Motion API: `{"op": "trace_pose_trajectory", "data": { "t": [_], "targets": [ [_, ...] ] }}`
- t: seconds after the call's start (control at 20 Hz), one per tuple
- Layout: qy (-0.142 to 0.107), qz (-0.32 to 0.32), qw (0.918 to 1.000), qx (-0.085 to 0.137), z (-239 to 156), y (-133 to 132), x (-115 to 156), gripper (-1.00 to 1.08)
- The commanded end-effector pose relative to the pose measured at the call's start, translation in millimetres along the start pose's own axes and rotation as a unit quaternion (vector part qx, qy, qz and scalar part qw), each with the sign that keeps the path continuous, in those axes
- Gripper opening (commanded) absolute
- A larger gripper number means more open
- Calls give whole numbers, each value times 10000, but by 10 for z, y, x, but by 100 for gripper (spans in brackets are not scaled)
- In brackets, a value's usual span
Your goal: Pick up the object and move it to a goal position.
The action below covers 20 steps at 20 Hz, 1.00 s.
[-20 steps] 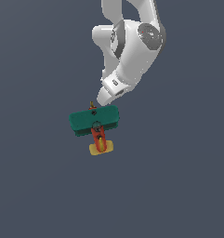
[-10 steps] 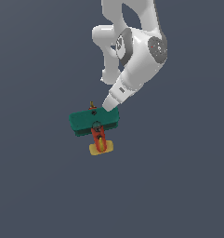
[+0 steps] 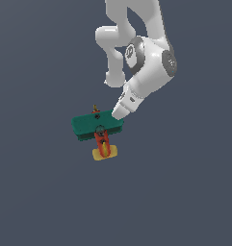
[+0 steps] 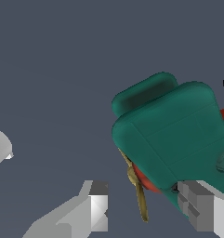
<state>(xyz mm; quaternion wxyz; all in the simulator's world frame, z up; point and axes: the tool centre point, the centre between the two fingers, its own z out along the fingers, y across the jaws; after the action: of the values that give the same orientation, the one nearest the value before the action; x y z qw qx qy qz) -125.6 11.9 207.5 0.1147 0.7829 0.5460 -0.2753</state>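
The toy airplane [image 3: 98,126] lies on the dark grey floor, with teal double wings, a red-orange body, a yellow tail [image 3: 104,153] and a small propeller [image 3: 95,109]. My gripper [image 3: 118,114] is low at the wings' end on the exterior view's right. In the wrist view the gripper [image 4: 148,211] is open. The wings [image 4: 174,128] fill the space close ahead of it, and the propeller [image 4: 137,193] lies between the two fingers. One finger [image 4: 201,211] overlaps the wing's edge; the other finger [image 4: 97,207] stands apart from the plane. No goal marker shows.
The white arm [image 3: 146,62] comes down from the top of the exterior view, above and to the right of the plane. The floor [image 3: 40,192] around the plane is plain dark grey.
The hand has come down and a little to the exterior view's right, toward the wing's end, as the wrist turned. The airplane has not moved.
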Motion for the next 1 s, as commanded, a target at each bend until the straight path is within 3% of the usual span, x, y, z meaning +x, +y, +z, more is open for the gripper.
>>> {"op": "trace_pose_trajectory", "data": {
  "t": [0.0,0.45,0.95],
  "targets": [
    [-144,-287,9995,-20,35,-11,11,28],
    [-650,-1284,9896,-56,147,-45,47,28],
    [-1209,-2356,9643,-41,250,-69,84,28]
  ]
}}
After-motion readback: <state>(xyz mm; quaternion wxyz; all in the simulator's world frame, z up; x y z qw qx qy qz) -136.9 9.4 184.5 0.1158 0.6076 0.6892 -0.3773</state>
